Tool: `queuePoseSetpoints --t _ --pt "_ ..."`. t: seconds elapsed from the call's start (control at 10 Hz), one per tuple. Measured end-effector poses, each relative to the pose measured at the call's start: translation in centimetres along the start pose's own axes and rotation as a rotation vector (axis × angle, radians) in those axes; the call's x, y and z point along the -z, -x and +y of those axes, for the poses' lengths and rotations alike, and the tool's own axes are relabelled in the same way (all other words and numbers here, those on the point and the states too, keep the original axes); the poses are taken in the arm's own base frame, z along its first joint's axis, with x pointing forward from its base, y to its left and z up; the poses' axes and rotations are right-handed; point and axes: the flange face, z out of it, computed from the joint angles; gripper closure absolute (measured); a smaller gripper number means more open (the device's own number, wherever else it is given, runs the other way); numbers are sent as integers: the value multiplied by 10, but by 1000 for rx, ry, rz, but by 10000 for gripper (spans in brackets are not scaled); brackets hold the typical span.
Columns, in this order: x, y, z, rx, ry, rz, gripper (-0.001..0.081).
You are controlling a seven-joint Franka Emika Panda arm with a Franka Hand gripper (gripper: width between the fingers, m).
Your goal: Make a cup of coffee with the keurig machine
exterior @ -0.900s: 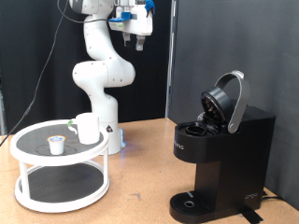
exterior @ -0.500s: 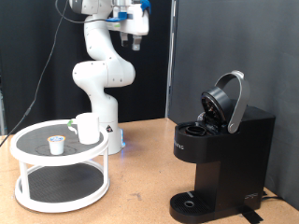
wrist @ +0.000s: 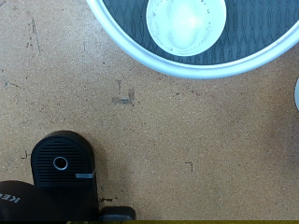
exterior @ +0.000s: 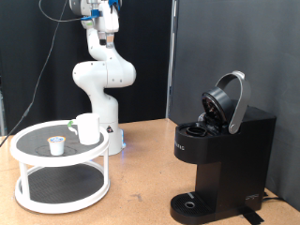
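The white cup (exterior: 88, 128) stands upright on the top tier of a round white stand (exterior: 28, 172) at the exterior view's left. A small white pod (exterior: 57, 144) sits beside it. The black keurig machine (exterior: 217, 164) stands at the right with its rounded lid (exterior: 229, 100) raised. My gripper (exterior: 101, 39) hangs high near the top of the exterior view, well above the stand's height, with nothing seen in it. The wrist view looks straight down on the cup (wrist: 187, 23), the stand's rim (wrist: 131, 49) and the machine's drip base (wrist: 63, 164). My fingers do not show clearly there.
The stand and machine rest on a brown wooden table (exterior: 141, 187), with bare tabletop (wrist: 206, 131) between them. The arm's white base (exterior: 111, 131) stands just behind the stand. Black curtains hang behind.
My hand has swung towards the exterior view's left, from over the gap between stand and machine to nearer the stand. Cup, pod and machine have not moved.
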Motion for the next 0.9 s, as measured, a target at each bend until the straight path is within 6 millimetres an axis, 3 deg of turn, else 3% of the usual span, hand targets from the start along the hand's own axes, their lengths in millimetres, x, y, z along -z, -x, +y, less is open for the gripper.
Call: queuePoseSetpoints --t 0.3,0.9 --pt "1 -6 -7 5 -31 4 72" --pt "-2 -75 -65 -45 0 33 72"
